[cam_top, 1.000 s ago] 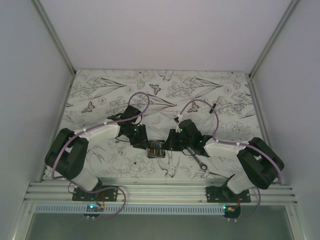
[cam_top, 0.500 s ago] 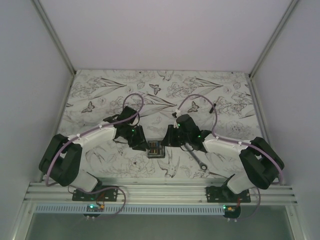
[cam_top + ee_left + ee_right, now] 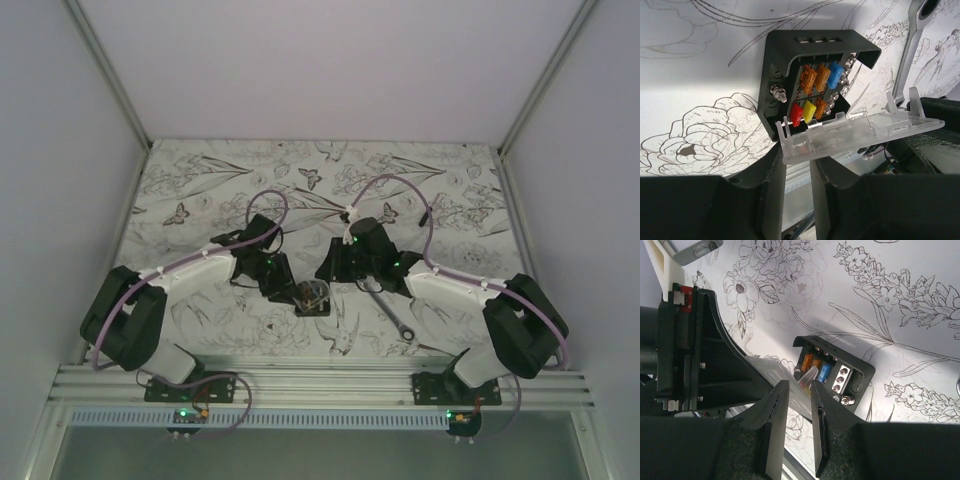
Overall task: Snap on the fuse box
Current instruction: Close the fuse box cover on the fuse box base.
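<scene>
While left claw (image 3: 796, 162) pinches lid (image 3: 860, 132), fuse box (image 3: 815, 90) open

- No text, number, brand or sign can be read in any view.
- Fuse box (image 3: 777, 55): any marks on its coloured fuses (image 3: 810, 80) are too small to make out.
- Wrench (image 3: 907, 50): no legible stamp on the handle.
- Table cover (image 3: 200, 180): drawn flowers and butterflies only.

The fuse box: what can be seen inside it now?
Inside the fuse box, two rows of fuses: orange, orange, blue; red, yellow, orange. The clear lid, tilted in front, hides the box's lower edge.
</scene>
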`<state>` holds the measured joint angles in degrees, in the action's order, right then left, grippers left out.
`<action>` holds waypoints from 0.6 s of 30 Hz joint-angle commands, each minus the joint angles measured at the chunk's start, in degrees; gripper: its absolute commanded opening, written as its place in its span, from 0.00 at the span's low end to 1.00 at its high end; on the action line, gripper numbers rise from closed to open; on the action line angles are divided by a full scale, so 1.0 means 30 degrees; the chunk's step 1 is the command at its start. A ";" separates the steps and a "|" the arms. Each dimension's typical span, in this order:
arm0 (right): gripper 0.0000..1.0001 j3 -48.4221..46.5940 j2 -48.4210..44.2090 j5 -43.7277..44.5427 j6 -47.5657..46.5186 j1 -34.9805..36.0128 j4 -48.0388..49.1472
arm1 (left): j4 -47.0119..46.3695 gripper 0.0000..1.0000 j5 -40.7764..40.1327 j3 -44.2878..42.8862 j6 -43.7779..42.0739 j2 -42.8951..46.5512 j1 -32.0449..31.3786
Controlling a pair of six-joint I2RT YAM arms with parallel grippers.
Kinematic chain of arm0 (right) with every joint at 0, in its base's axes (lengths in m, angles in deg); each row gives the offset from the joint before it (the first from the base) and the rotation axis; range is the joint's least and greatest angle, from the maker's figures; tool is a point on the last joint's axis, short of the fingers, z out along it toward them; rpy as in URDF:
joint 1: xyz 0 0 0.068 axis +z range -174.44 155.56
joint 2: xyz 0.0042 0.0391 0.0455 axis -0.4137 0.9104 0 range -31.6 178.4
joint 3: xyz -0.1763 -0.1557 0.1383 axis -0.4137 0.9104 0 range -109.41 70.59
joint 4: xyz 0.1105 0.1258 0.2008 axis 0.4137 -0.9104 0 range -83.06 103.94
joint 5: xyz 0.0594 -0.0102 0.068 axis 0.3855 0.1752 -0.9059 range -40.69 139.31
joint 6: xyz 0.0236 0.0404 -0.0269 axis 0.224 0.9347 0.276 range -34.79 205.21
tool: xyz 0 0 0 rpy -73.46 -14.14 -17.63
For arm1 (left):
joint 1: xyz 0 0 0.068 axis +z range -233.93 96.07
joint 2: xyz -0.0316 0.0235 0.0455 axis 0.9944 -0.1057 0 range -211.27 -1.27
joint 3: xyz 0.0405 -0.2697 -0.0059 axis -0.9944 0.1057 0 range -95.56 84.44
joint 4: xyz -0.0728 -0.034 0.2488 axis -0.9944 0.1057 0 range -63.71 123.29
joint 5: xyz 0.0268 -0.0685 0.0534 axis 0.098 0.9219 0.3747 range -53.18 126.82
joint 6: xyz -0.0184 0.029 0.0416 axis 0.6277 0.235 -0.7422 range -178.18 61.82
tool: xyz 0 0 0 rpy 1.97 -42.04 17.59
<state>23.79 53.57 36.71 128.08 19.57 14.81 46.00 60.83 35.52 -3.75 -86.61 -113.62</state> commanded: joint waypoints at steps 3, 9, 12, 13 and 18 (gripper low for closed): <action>0.28 0.0650 -0.0250 -0.1067 0.0663 0.0487 0.0194 | -0.1185 0.26 0.0374 -0.1228 0.0107 -0.0785 -0.0151; 0.29 0.1277 -0.0868 -0.1044 0.1009 0.0506 0.0109 | -0.1114 0.26 0.1047 -0.1270 0.0085 -0.0711 -0.0116; 0.29 0.1447 -0.1187 -0.1022 0.1109 0.0506 0.0033 | -0.0904 0.26 0.1035 -0.1310 -0.0030 -0.0460 -0.0064; 0.29 0.1499 -0.1273 -0.0968 0.1118 0.0506 0.0020 | -0.0762 0.26 0.0960 -0.1388 -0.0207 -0.0417 -0.0063; 0.29 0.1713 -0.1172 -0.0838 0.1203 0.0539 0.0216 | -0.0274 0.26 0.0786 -0.1621 -0.0504 -0.0768 0.0052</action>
<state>28.49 50.64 37.28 129.64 19.57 14.54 47.55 60.96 33.24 -4.95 -89.08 -113.58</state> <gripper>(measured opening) 0.289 0.260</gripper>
